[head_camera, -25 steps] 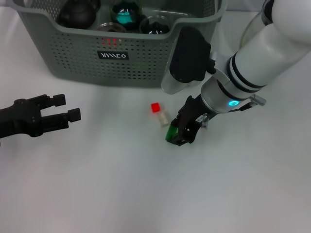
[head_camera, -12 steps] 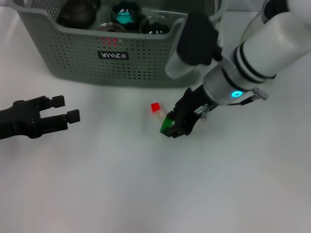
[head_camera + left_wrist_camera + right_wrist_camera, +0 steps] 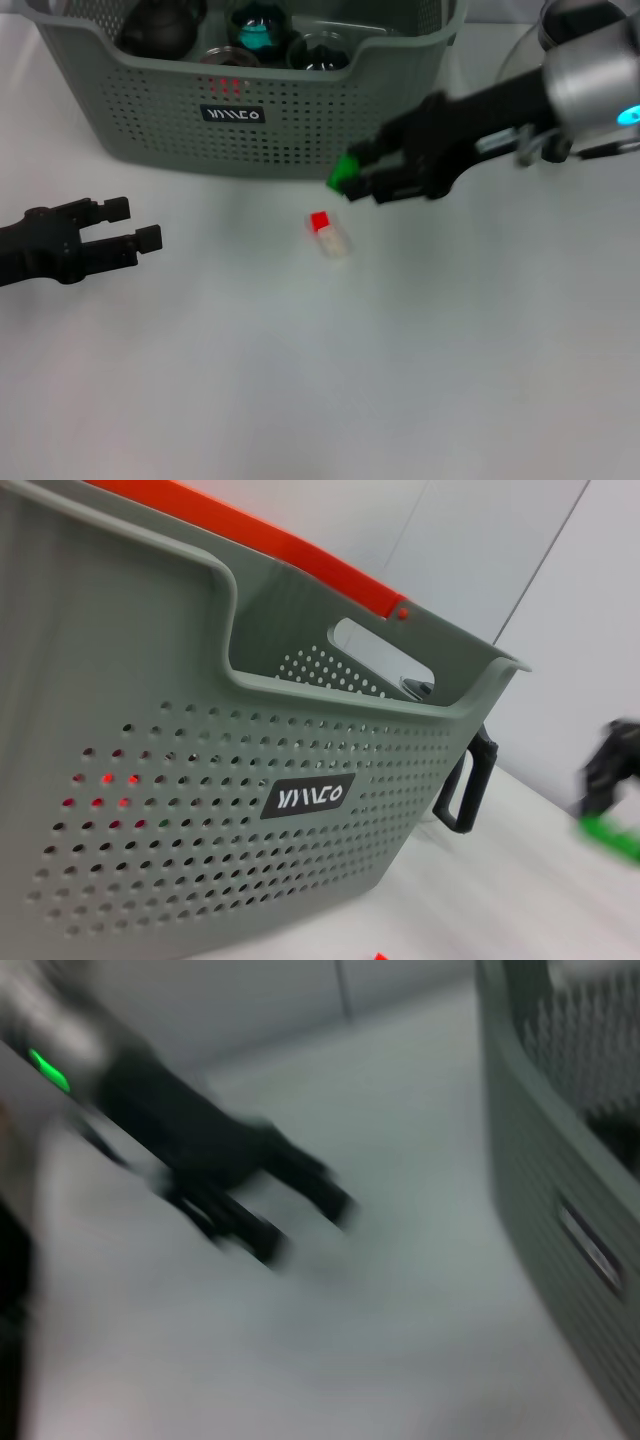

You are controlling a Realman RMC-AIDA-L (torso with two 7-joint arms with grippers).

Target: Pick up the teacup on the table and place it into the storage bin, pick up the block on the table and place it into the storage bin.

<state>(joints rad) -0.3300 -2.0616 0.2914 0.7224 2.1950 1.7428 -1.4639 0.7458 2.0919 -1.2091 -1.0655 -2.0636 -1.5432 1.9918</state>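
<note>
Right gripper point(image 3: 362, 178), centre-right of frame: arm outstretched, clamped on green block point(image 3: 346, 170) before storage bin point(image 3: 290, 120).
Left gripper point(image 3: 135, 223), left edge: level, fingers apart, empty.

The green block point(image 3: 346, 171) is clamped in the right gripper point(image 3: 362, 178), lifted off the table just in front of the storage bin point(image 3: 290, 110). The grey-green perforated bin stands upright at the table's far side, with dark round items inside.

White tabletop point(image 3: 300, 380), pale panelled wall point(image 3: 480, 550) behind.
</note>
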